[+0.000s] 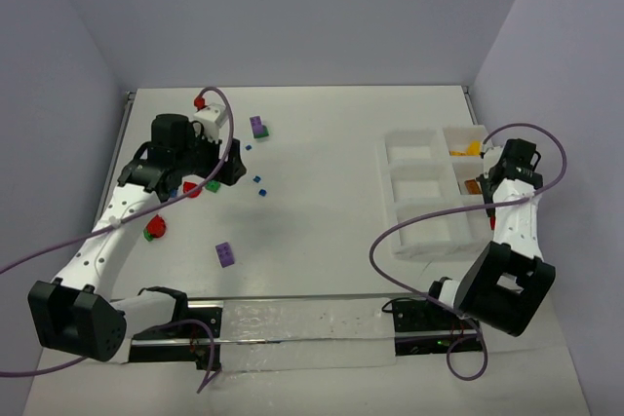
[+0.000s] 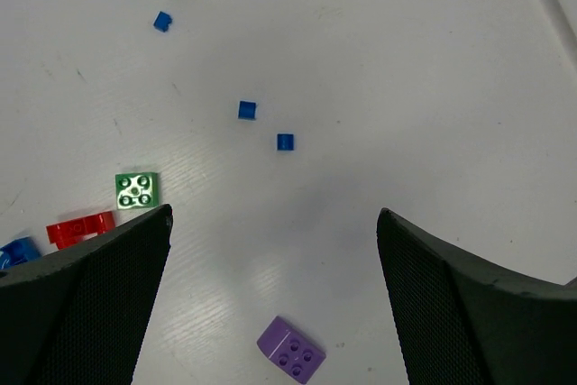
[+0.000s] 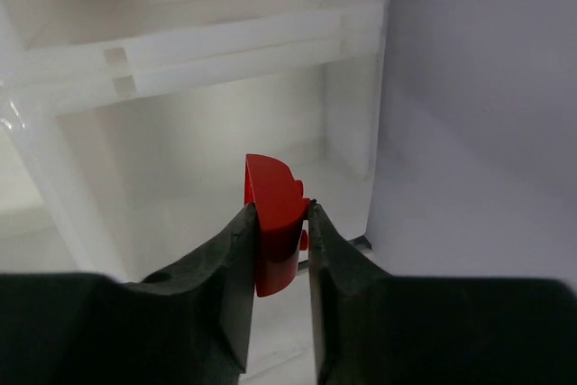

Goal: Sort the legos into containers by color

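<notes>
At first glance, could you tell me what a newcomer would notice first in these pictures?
On the right, the right gripper pinches a red brick above the tray. On the left, the left gripper hangs open over blue bits, a green brick and a purple brick.

1. Table (image 2: pixel 406 87): white and matt, with fine streaks and faint scuffs.
2. Red brick (image 3: pixel 273 223): smooth hard plastic with a soft sheen.
3. Green brick (image 2: pixel 137 190) and purple brick (image 2: pixel 290 350): glossy plastic; the green one's top catches bright glints.
4. Tray (image 3: pixel 180 38): milky, half-translucent plastic, smooth and shiny along its walls.
5. Fingers (image 2: pixel 90 313) of the left gripper (image 2: pixel 273 299): black, matt, with a fine grid texture.
6. Fingers (image 3: pixel 212 295) of the right gripper (image 3: pixel 279 209): black, dull, slightly grainy.
7. Cable (image 1: pixel 372 252): purple, with a smooth sheath.
</notes>
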You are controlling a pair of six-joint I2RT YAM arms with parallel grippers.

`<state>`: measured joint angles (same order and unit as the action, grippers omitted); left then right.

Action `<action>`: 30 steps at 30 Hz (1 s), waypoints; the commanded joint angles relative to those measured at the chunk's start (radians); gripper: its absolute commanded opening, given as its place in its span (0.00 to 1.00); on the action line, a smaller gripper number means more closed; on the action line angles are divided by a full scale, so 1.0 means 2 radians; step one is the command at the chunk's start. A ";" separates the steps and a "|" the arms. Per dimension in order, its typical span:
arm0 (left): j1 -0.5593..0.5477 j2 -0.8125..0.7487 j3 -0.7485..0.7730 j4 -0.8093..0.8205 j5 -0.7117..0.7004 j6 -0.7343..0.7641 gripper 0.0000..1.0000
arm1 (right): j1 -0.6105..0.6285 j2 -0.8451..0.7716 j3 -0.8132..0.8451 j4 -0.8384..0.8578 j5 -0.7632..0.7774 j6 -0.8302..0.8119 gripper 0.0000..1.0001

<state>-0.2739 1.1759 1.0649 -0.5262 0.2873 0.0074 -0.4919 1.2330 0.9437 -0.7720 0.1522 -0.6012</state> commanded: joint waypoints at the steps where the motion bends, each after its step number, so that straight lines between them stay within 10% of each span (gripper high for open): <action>1: 0.032 0.008 0.001 -0.017 -0.019 0.022 0.99 | -0.003 0.017 0.000 0.051 0.013 0.000 0.37; 5: 0.070 0.016 -0.012 -0.027 -0.035 0.058 0.99 | -0.003 0.027 0.007 0.049 0.009 0.005 0.70; 11: 0.138 0.056 -0.018 -0.024 -0.041 0.105 0.92 | 0.018 0.011 0.028 0.027 0.009 0.012 0.92; 16: 0.163 0.104 -0.020 -0.025 -0.023 0.168 0.86 | 0.065 -0.009 0.068 -0.014 -0.016 0.039 1.00; 30: 0.265 0.274 0.124 -0.210 0.185 0.659 0.62 | 0.178 0.004 0.164 -0.101 -0.126 0.113 1.00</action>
<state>0.2216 1.6313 1.1481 -0.7747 0.4916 0.9674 -0.1878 1.2480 1.2163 -0.9221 -0.0362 -0.4264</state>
